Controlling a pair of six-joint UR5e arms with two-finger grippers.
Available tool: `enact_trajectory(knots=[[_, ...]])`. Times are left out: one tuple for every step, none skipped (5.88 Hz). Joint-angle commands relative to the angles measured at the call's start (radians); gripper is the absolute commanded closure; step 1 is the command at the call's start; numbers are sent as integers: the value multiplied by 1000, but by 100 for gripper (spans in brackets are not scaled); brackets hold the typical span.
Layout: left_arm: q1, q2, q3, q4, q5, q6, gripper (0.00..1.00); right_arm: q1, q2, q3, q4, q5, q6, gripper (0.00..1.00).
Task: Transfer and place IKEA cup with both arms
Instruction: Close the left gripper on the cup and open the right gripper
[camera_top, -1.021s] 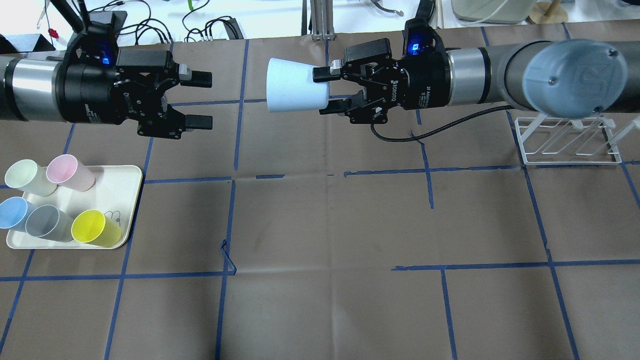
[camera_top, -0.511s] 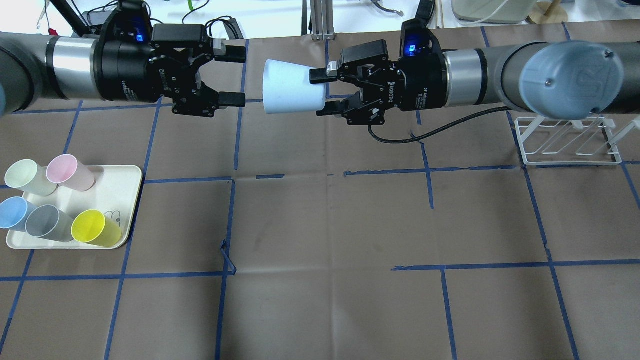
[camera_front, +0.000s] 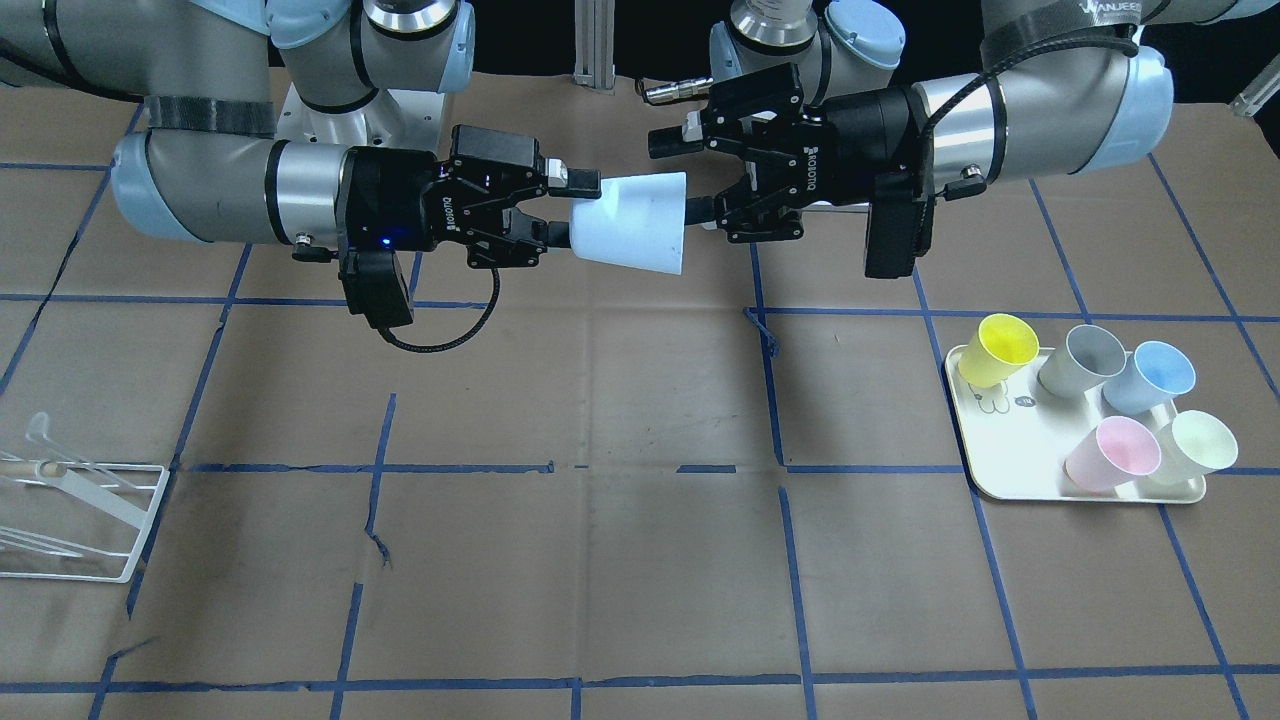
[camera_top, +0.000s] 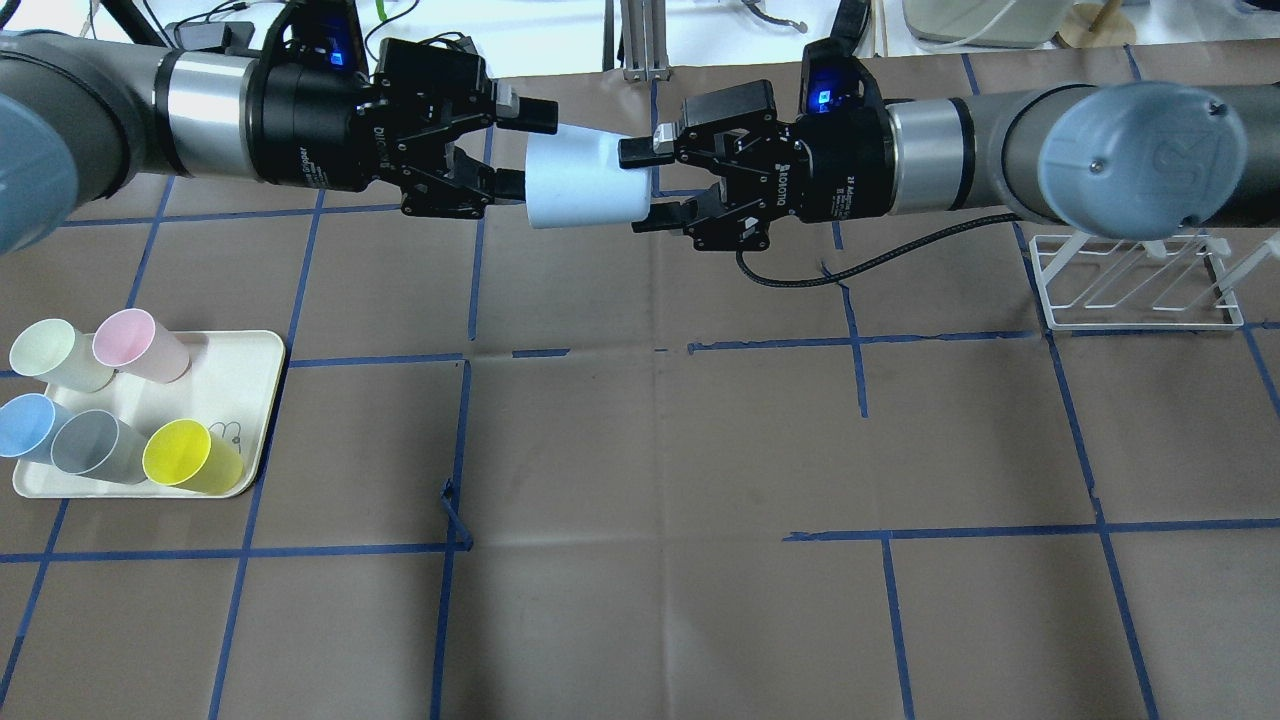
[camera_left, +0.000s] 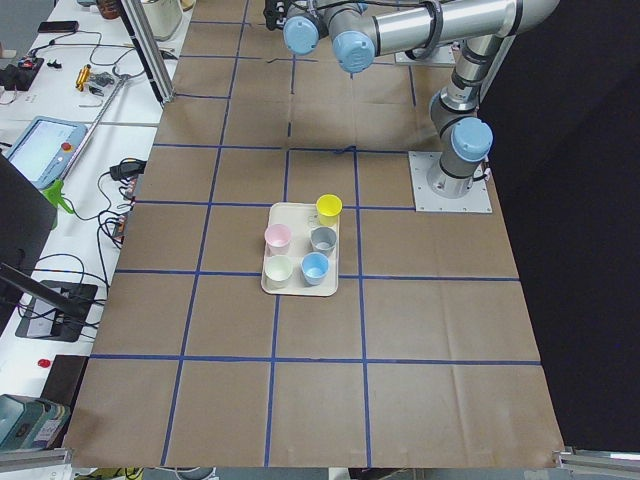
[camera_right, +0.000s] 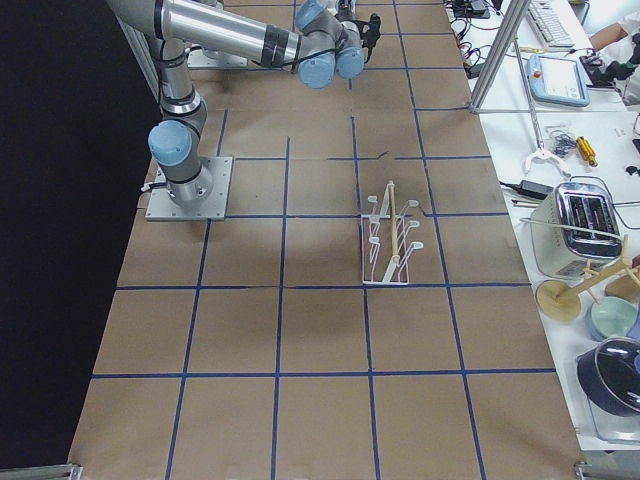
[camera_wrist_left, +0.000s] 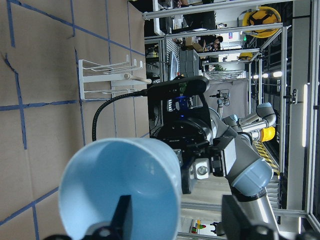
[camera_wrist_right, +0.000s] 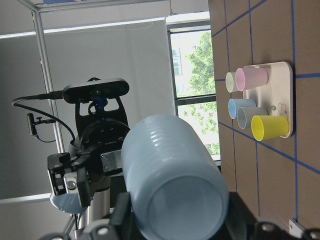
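The pale blue IKEA cup (camera_top: 580, 180) is held on its side in the air over the far middle of the table, mouth toward my left arm. My right gripper (camera_top: 640, 187) is shut on its narrow base, which fills the right wrist view (camera_wrist_right: 170, 175). My left gripper (camera_top: 525, 150) is open at the cup's mouth. One finger (camera_wrist_left: 122, 215) sits in front of the opening and the other is outside the rim. In the front view the cup (camera_front: 635, 230) hangs between the right gripper (camera_front: 572, 210) and the left gripper (camera_front: 678, 176).
A cream tray (camera_top: 250, 360) at the left holds a second blue cup (camera_top: 25, 425), a grey cup (camera_top: 95, 445), and yellow, pink and pale green cups. A white wire rack (camera_top: 1140, 285) stands at the right. Blue tape lines cross the brown table.
My left arm has moved right and toward the table's far side, bringing its open fingers from well left of the cup to its mouth. The right gripper and the cup have barely moved.
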Motion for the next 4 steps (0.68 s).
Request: enact_trajectory(knots=[[-2,-8,0,17,2,-14,100,0,0,0,0,0,2,68],[-2,-13,0,19,0,-16,100,0,0,0,0,0,3,67],[2,-10,2,19,-3,-19,100,0,-6,-1,5,7,11,4],[2,-8,0,19,-4,-22,100,-3,-2,-2,5,-5,15,0]])
